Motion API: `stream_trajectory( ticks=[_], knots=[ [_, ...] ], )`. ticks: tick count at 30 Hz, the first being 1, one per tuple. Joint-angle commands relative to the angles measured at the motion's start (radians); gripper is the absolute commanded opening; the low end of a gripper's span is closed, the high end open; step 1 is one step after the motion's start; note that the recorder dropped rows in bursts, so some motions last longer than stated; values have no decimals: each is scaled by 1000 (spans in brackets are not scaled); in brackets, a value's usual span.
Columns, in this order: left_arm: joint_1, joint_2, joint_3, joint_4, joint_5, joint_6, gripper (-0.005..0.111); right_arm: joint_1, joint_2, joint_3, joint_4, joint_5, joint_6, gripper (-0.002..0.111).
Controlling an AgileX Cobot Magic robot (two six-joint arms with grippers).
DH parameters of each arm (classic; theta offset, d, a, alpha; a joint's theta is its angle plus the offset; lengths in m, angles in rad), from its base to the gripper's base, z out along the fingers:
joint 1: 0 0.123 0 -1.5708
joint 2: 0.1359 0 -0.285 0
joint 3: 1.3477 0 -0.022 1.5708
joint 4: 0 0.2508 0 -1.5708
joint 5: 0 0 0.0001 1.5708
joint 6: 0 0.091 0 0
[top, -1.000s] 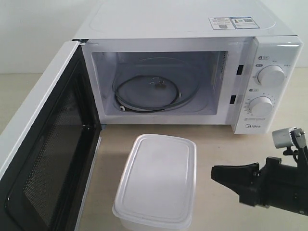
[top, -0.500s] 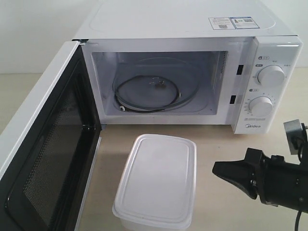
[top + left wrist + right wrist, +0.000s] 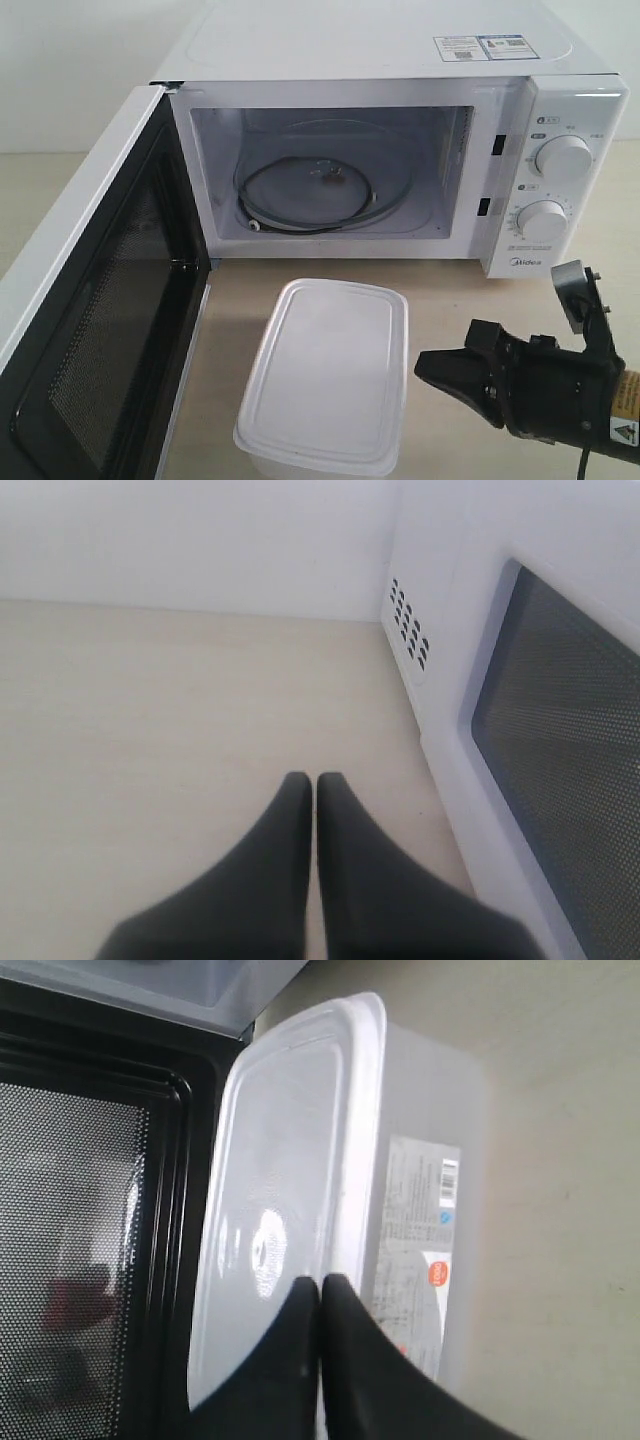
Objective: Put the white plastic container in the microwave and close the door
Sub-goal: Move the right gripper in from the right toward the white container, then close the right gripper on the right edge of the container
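- White plastic container (image 3: 325, 375) sits lid-on on the table (image 3: 450, 300), in front of the microwave (image 3: 350, 40) and outside its cavity.
- The door (image 3: 100, 300) stands wide open just to the left of it.
- The right gripper (image 3: 422, 362), fingers pressed together and empty, points at its right side from just beside it; whether they touch cannot be told.
- The left gripper (image 3: 315, 777), also clenched on nothing, hangs over bare table beyond the door's outer face.
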Motion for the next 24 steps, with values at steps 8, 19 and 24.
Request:
stream_trajectory(
  ticks=[8,19,24],
  knots=[
    [2,-3,4,-11,-1,-7,4,34,1,0,-46,32,71,54],
    [2,-3,4,-11,-1,-7,4,34,4,-139,-206,192,284,54],
    [2,-3,4,-11,-1,-7,4,34,4,-139,-217,211,288,54]
  ],
)
